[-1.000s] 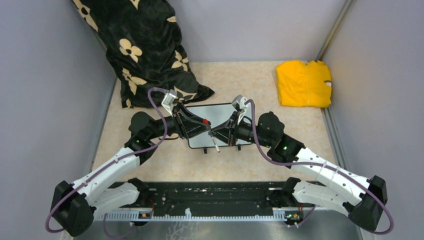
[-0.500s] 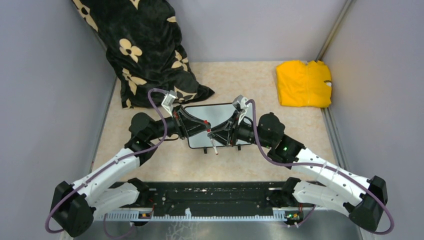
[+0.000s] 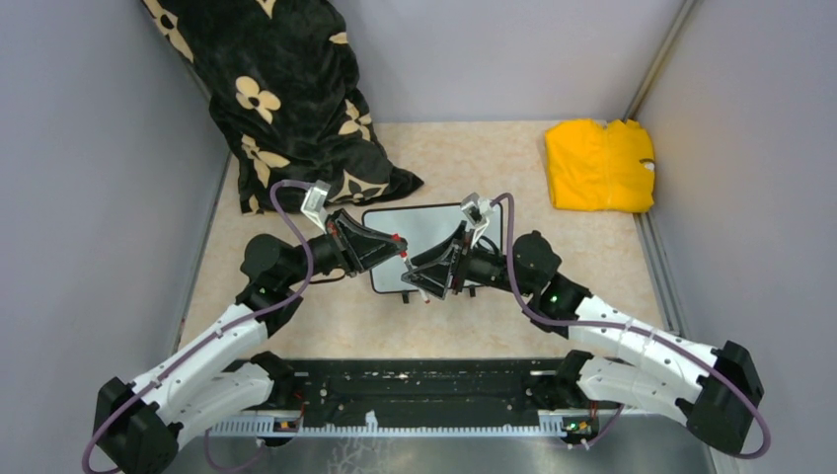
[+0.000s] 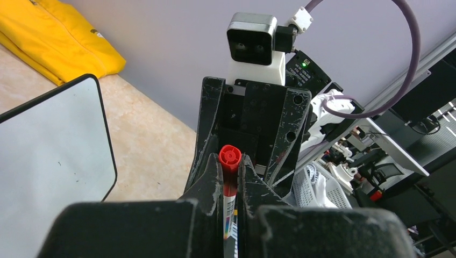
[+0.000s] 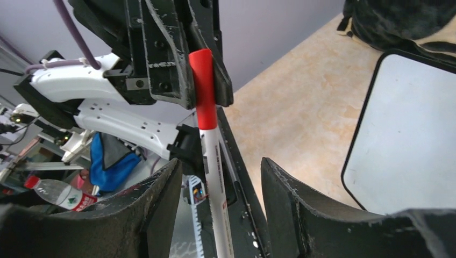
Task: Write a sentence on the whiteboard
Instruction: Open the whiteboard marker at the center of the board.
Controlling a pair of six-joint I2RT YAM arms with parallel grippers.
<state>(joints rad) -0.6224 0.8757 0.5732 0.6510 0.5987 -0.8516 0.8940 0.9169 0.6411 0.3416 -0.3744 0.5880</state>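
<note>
At the far left of the desk [image 3: 326,331] lay a black flowered cloth [image 3: 286,99], and just right of it the left pincer [image 4: 231,173] was pinching the red-capped end of a marker [image 5: 212,156] (white barrel, slanting toward the near edge). The whiteboard [image 3: 429,219] lay flat mid-desk beneath both pincers. The right pincer [image 5: 221,185] stood spread, its fingers either side of the barrel without touching it, and a folded yellow cloth [image 3: 599,165] lay far right.
</note>
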